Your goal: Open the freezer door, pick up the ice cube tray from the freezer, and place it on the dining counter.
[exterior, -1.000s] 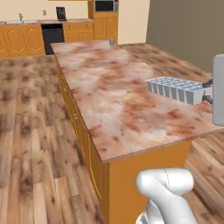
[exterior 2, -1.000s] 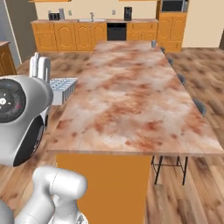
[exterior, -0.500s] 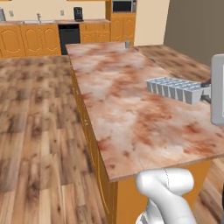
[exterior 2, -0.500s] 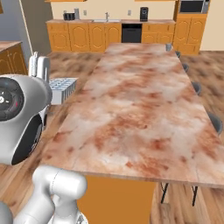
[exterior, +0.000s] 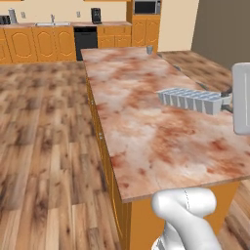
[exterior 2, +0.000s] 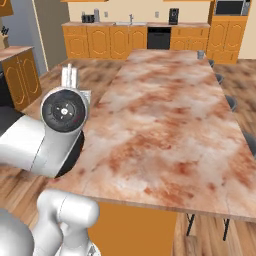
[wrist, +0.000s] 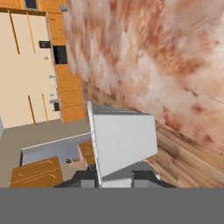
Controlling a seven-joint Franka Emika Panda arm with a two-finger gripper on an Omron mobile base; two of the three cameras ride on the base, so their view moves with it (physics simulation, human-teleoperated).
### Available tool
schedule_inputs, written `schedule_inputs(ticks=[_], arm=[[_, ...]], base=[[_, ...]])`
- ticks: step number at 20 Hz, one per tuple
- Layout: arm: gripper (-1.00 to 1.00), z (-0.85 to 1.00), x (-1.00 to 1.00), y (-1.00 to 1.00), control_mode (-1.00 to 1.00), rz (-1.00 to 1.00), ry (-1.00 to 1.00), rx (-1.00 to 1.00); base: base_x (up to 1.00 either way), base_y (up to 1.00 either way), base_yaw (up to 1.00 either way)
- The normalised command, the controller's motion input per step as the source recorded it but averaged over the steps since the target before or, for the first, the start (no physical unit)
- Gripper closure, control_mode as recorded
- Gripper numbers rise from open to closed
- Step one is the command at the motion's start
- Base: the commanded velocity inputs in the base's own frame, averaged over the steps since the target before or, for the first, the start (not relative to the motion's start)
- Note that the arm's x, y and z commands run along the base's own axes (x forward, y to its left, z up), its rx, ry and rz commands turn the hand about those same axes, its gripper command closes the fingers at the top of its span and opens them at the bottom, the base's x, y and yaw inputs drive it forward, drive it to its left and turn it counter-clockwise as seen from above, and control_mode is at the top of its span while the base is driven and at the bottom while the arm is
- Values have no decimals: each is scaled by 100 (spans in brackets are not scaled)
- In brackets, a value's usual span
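Marbled reddish-brown and cream stone of the dining counter (exterior: 146,122) spreads below my jaws. I have the gripper (wrist: 114,180) clamped on one short end of the ice cube tray (exterior: 193,99), fingers closed tight against it. In the left base view the tray juts out level from the jaws, over the counter's right side, pockets facing up; whether it touches the stone I cannot tell. In the hand view the pale tray (wrist: 122,142) runs straight away from the fingertips, with the counter edge and wooden floor (wrist: 188,159) beyond it. A small grey cup (exterior: 149,50) stands at the counter's far end, well apart from the jaws.
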Motion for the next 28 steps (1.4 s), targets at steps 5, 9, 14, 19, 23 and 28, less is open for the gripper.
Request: schedule_inputs(ticks=[5, 9, 14, 19, 23, 28], arm=[[100, -38, 86, -53, -100, 23, 0, 4], [100, -41, 100, -25, -100, 15, 0, 0], [100, -31, 97, -2, -100, 8, 0, 0], [100, -51, 83, 0, -100, 2, 0, -2], [100, -53, 69, -5, -100, 0, 0, -7], [100, -56, 62, -1, -100, 0, 0, -12]], base=[[0, 0, 0], [0, 0, 0], [0, 0, 0], [0, 0, 0], [0, 0, 0], [0, 0, 0]])
